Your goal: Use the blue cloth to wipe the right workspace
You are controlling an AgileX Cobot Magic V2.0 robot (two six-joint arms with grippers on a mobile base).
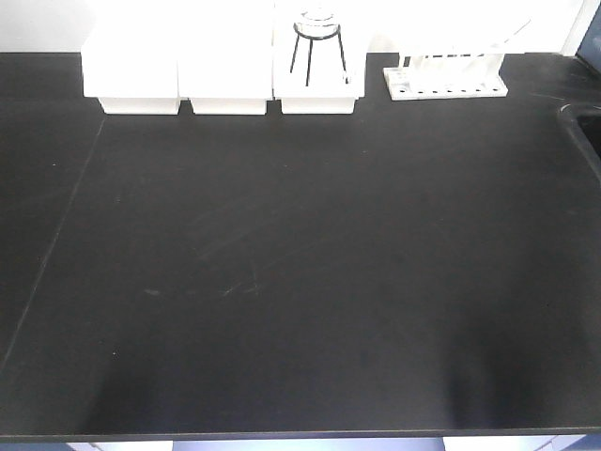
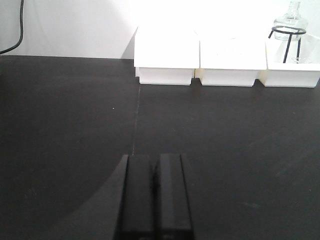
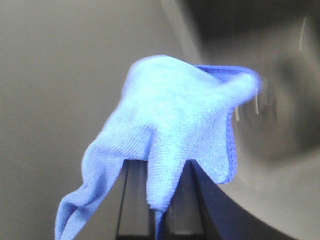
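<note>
Blue cloth (image 3: 175, 130) drapes over right fingers (image 3: 134, 200), edges hanging loose.

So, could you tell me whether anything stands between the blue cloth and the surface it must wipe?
Nothing visible does. The blue cloth hangs pinched in the jaws of the right gripper; beyond it the view is blurred, so that surface cannot be made out.

Counts: 3 white bins (image 1: 221, 70) in a row along the counter's (image 1: 300, 282) back edge. 1 white tube rack (image 1: 446, 83) toward the back right corner. 1 glass flask (image 2: 291, 19) on 1 black wire stand (image 2: 287, 32) in the rightmost bin. 1 blue cloth (image 3: 175, 130). 2 hands: left hand (image 2: 155, 195), right hand (image 3: 159, 202).
</note>
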